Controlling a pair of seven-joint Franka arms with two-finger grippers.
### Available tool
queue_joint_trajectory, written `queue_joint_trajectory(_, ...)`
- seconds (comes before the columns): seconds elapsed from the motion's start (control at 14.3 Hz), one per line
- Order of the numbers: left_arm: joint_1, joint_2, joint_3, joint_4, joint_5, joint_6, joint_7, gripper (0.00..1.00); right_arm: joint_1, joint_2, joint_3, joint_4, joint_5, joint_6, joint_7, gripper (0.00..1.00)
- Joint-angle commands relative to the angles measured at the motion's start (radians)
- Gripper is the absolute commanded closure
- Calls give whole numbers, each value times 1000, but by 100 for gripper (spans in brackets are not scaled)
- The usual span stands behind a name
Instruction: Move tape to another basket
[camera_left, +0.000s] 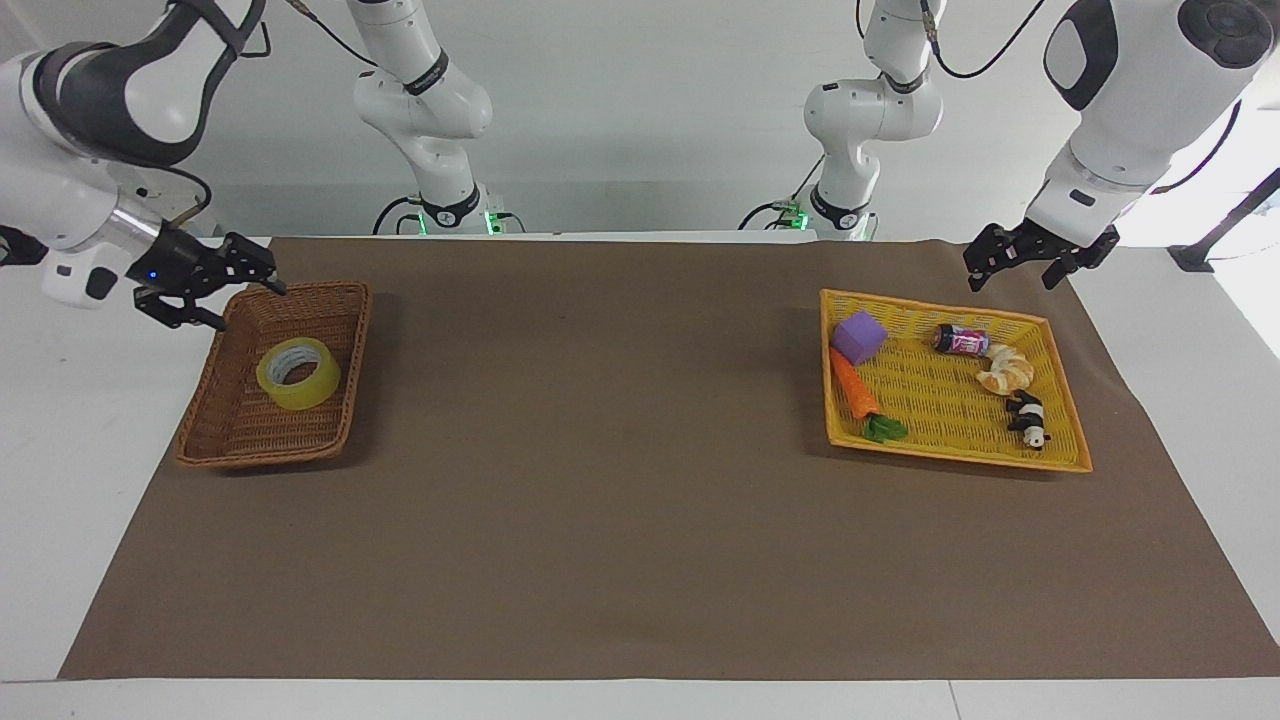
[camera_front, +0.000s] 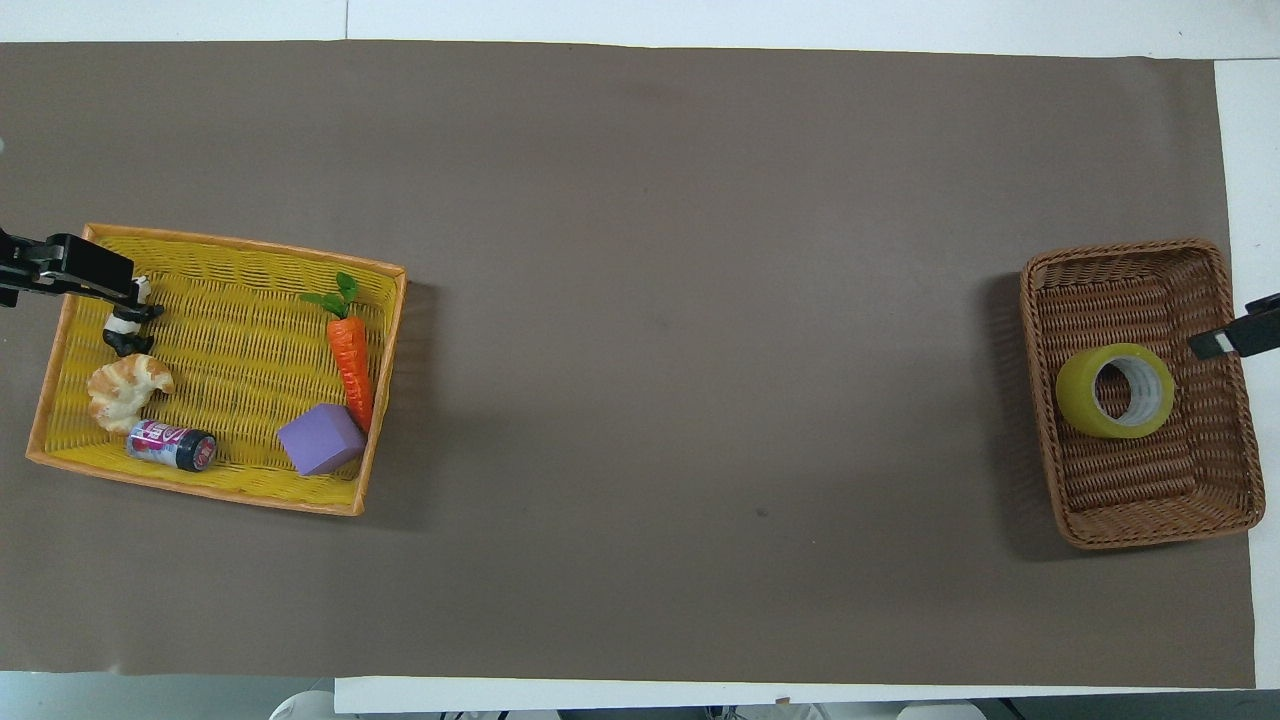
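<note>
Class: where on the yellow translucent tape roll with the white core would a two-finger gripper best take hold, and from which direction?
Grip the yellow translucent tape roll across its ring wall, one finger in the white core. Come from above: it lies flat in the dark brown wicker basket, hole upward, raised sides blocking sideways approaches.

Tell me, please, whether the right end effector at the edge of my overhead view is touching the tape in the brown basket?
Observer: No. The facing view shows the right end effector raised above the brown basket's rim, open and apart from the tape, which lies in the basket.
Operator: Does the left end effector touch the panda it seems to cover?
Observer: No. The left end effector hangs open over the yellow basket, well above the panda.
</note>
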Motion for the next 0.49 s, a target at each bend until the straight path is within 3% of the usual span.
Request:
queue_joint_trajectory(0.0,6,-11,24,-19,-15,-4,4,0,78,-31,-1,12,-66,13,242,0)
queue_joint_trajectory(0.21,22,-9,36,-19,-27,5,6,0,98,-74,-1,18,-107,-6,428,0)
queue_joint_trajectory(0.42,25,-11,36,-17,-35,17,21,0,103,-79,7,67,-182,-71,448,0)
